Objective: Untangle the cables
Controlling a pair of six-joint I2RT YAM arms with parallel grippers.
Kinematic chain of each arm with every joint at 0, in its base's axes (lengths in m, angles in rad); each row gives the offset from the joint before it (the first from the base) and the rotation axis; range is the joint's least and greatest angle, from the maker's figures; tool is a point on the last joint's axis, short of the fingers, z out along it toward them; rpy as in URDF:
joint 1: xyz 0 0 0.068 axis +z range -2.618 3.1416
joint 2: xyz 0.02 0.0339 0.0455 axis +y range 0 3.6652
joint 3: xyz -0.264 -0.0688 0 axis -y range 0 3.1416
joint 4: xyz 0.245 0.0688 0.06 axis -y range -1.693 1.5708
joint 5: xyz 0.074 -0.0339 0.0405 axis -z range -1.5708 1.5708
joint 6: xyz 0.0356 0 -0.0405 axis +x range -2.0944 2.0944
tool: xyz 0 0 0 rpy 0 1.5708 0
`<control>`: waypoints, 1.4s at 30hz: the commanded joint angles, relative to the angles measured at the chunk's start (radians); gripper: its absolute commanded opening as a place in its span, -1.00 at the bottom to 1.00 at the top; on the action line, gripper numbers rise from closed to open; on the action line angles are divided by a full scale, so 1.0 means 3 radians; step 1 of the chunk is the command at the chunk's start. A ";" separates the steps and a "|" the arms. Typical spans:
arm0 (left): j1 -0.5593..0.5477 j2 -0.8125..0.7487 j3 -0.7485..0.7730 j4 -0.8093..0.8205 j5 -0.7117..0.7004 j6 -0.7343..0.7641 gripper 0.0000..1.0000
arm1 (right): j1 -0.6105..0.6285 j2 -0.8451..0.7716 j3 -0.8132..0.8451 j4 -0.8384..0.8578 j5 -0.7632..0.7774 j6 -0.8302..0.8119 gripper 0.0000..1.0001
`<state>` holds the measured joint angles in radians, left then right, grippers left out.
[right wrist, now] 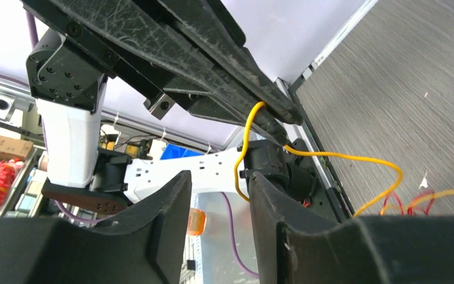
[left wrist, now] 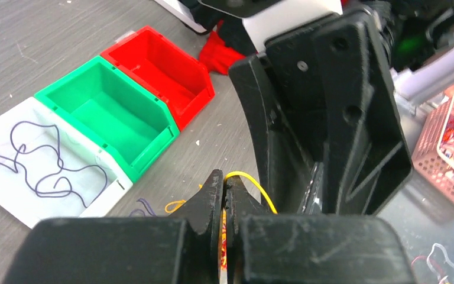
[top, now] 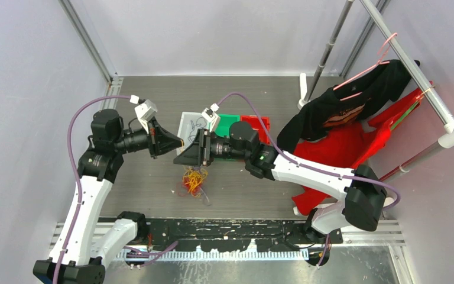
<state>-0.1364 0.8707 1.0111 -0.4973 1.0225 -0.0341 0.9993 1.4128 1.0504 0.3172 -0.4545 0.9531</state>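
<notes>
Fingers first: my left fingers [left wrist: 220, 198] are pressed together on a yellow strand [left wrist: 255, 184], which comes out of the pinch at their tips and curves off to one side. My right fingers [right wrist: 259, 195] stand close up against the left ones, nearly tip to tip, and are apart with a clear gap between them. The same strand loops down through that gap, close beside one finger, and I cannot tell whether it touches. From there it runs out and down to the cables [top: 194, 179], a loose tangle of orange-yellow, red and purple on the desk [top: 148, 195], below both sets of fingers and nearer my bases than the bins are. Beyond the fingers three bins sit side by side in a row: a white bin [left wrist: 0, 177] holding one dark purple cable [left wrist: 41, 160] in loose curls, then a green bin [left wrist: 153, 142], then a red bin [left wrist: 195, 89]. Farther off to the right, black and red clothing [top: 343, 112] hangs from a rail [top: 443, 111].
</notes>
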 commanded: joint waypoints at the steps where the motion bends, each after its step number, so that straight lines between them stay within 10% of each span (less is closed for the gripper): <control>1: 0.0005 -0.0118 0.0103 0.0361 -0.0283 -0.0516 -1.00 | 0.0150 -0.0004 0.0037 0.0423 0.0261 -0.0079 -0.02; 19: 0.0010 -0.0194 0.0737 0.0152 -0.0289 -0.0760 -1.00 | 0.0354 0.0293 -0.0252 0.0751 0.0672 -0.0004 -0.01; 42: 0.0009 -0.0056 0.1465 0.0121 -0.0441 -0.0825 -1.00 | 0.0698 0.0382 -0.0329 -0.0191 0.1855 -0.0960 -0.10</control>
<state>-0.1364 0.8410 1.3487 -0.4915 0.9264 -0.3061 1.2026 1.5242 0.9974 0.2565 0.0448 0.7006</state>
